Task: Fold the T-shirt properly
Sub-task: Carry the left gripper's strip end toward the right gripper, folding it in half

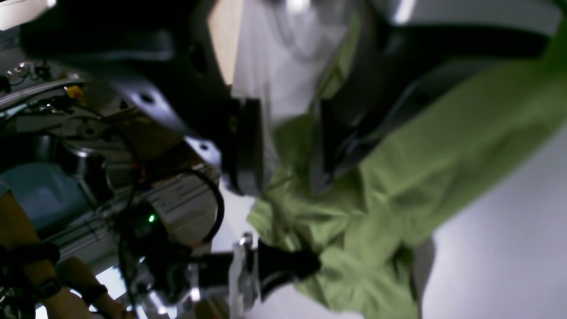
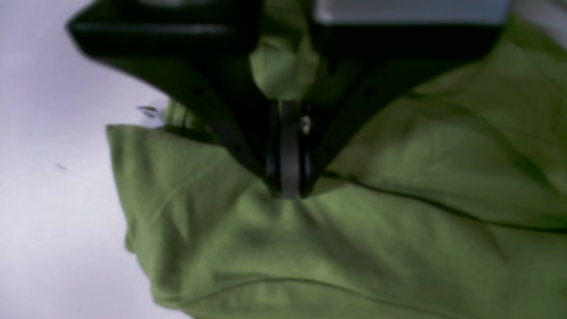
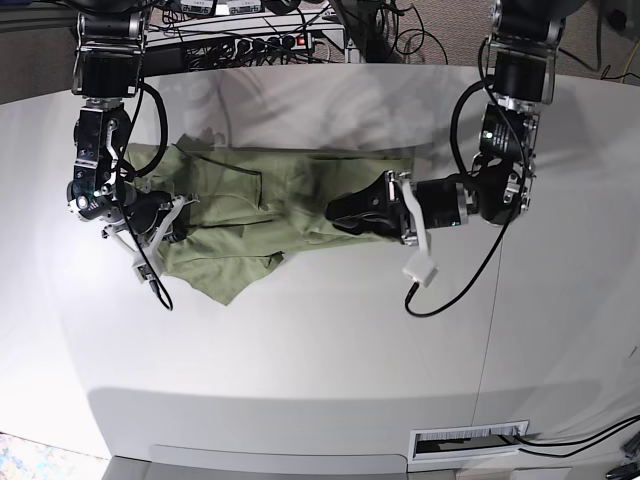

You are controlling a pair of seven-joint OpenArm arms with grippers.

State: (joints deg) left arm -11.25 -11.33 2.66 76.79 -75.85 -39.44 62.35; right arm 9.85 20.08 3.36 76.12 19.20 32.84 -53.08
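so far, you've got the shirt (image 3: 250, 200) only partly folded on the desk (image 3: 320, 340).
it lies bunched in a rough band across the far half of the desk, one corner hanging loose toward you, so the tidy final folds are left. your right gripper (image 2: 290, 177) is clamped shut on a pinch of cloth at its end; your left gripper (image 1: 283, 146) sits over the other end with jaws parted, cloth between them but not pinched.
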